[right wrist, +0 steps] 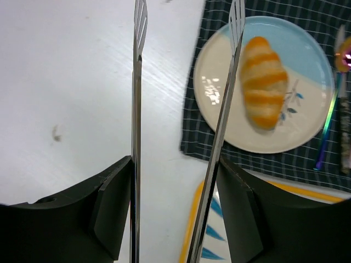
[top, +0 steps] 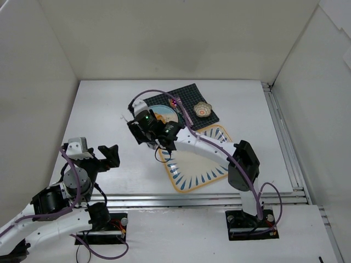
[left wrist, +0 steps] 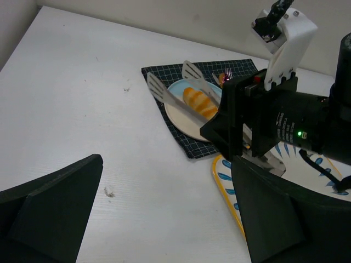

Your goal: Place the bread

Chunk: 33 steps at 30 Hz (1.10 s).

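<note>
— What's holding what out there?
— On my counter (top: 109, 109) the dark checked cloth (top: 189, 94) carries the round plate (right wrist: 219, 104). The bread (right wrist: 264, 82) lies on that plate, left of the small flower dish (top: 203, 110).
— Room to move?
— Bare counter lies left of the cloth's edge. My right pincer (right wrist: 188, 22) hangs spread, one blade crossing the bread's edge. The bread's long axis runs along the blades. My left pincer (left wrist: 164, 216) is spread and empty, near left.
</note>
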Tool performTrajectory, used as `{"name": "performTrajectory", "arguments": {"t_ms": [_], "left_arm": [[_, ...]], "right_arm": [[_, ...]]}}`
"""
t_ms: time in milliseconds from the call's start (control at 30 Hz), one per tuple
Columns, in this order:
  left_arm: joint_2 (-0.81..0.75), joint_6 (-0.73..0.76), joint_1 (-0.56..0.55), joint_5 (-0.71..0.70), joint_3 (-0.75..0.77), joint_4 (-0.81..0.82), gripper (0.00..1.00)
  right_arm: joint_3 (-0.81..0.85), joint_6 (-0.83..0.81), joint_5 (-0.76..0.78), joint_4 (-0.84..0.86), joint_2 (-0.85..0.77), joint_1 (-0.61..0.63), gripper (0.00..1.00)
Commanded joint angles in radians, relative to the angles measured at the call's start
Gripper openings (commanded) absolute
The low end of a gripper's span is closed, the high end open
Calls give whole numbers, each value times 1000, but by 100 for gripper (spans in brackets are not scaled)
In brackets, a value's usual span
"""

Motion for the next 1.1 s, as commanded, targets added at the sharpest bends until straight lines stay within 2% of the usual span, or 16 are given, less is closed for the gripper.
{"name": "performTrajectory", "arguments": {"t_ms": [0, 300, 533, 1067], "left_arm": [[6, -7, -5, -20, 7, 39, 99], [-36, -12, -5, -17, -5, 45, 99], [-37, -12, -5, -21, -7, 45, 99], [-25, -21, -5, -40, -5, 35, 99]], "right_arm": [[39, 73, -35, 101, 23, 59, 57], [110, 148, -29, 117, 193, 119, 57], [128, 180, 5, 117, 261, 120, 58], [232, 210, -65, 117, 409, 87, 65]]}}
